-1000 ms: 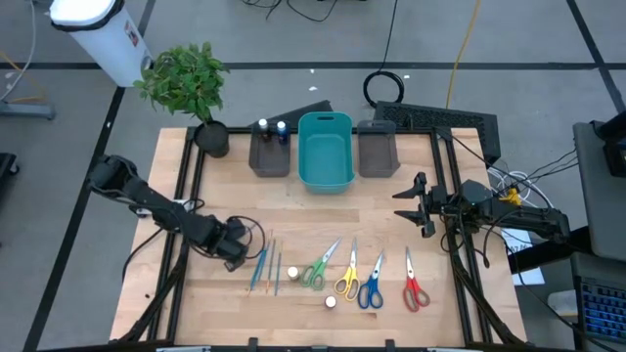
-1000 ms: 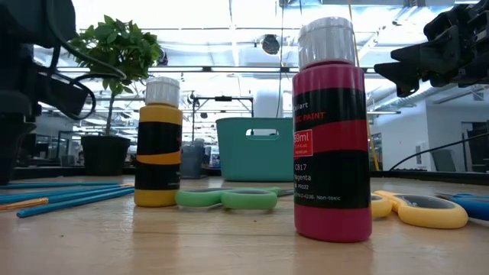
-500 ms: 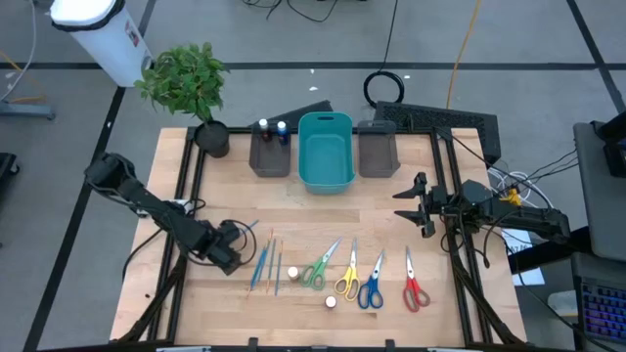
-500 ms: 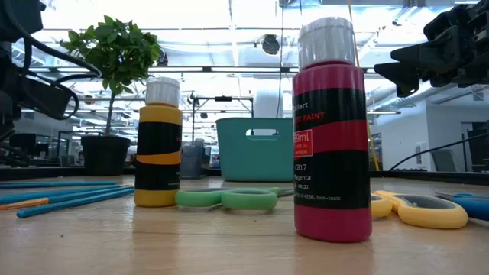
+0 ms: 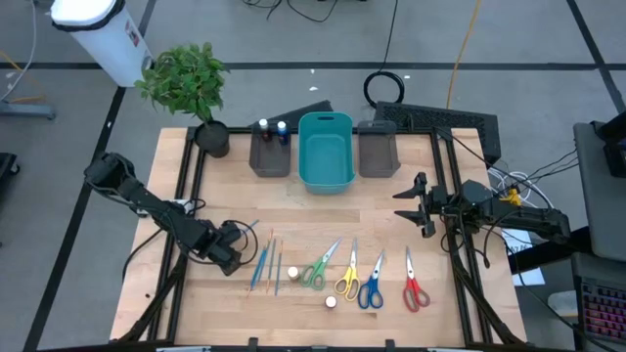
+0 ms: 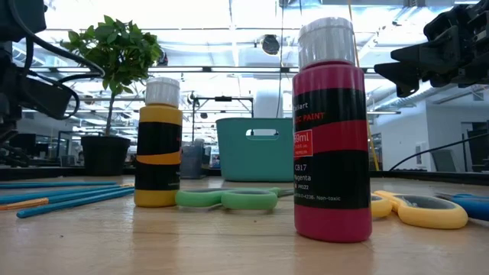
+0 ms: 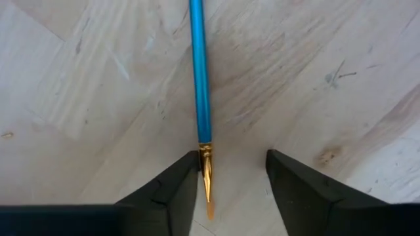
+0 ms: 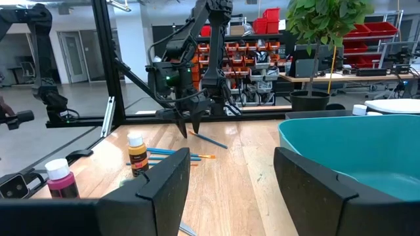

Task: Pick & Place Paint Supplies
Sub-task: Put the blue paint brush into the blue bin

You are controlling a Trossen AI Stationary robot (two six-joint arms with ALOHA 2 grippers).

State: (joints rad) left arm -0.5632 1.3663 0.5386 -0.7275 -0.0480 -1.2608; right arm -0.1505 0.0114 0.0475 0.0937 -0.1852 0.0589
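The left dark grey plastic bin holds two small dark bottles, both white-capped; beside it, the teal plastic bin's floor shows bare. A thin blue-handled brush lies on the wooden table, its bristle end between the left gripper's parted fingers, ungrasped. The right gripper hovers released, near the right edge.
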